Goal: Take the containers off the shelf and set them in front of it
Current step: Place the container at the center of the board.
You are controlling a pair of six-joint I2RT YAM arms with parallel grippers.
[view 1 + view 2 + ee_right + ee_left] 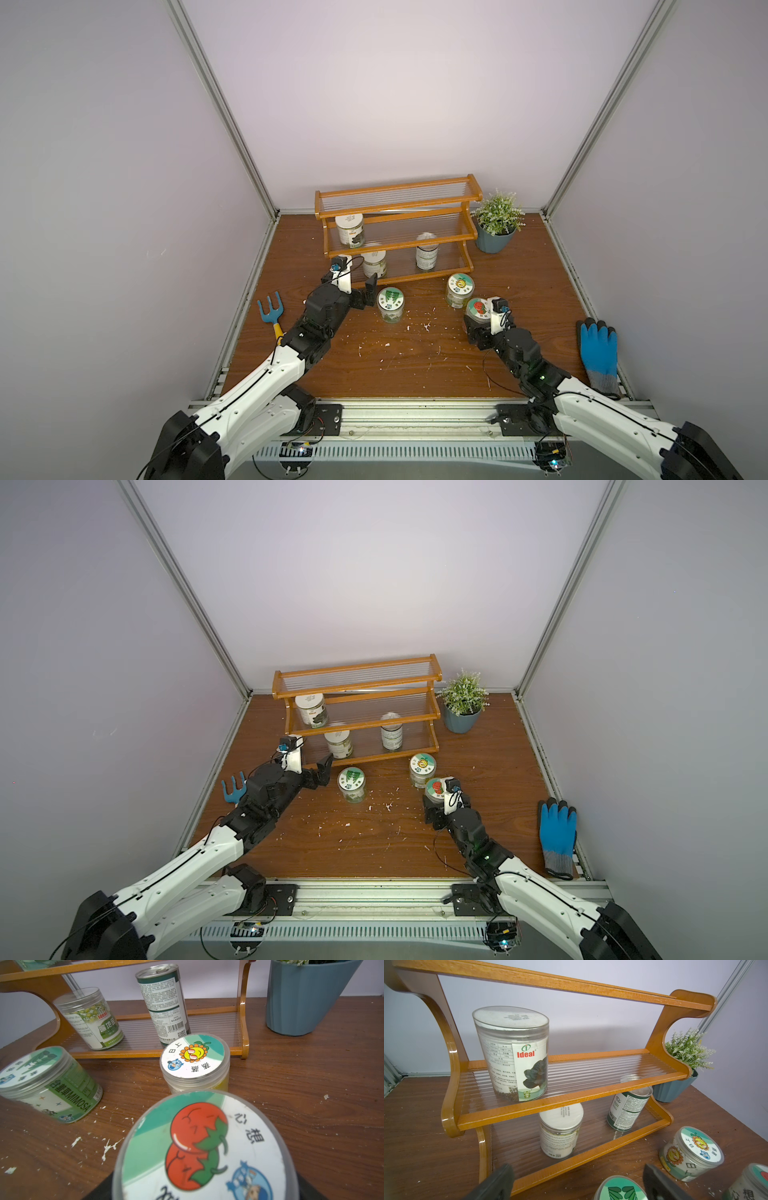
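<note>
Right gripper (473, 326) pinches the red-fruit jar (477, 308) by its sides, at 4 o'clock from the flower jar (460, 289) in a top view, out front of the shelf (399, 208) where it belongs (base on the table (374, 365) or not, I can't tell). Left gripper (365, 293), jaws spread and empty, hovers at 9 o'clock from the green-tree jar (390, 303), facing the shelf, probably for the bottom-tier plain jar (374, 264). The silver can (427, 251) at its 3 o'clock and the middle-tier plain jar (350, 230) wait.

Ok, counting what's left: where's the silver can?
In a top view the silver can stands on the shelf's bottom tier, right half, behind the yellow-flower jar.
</note>
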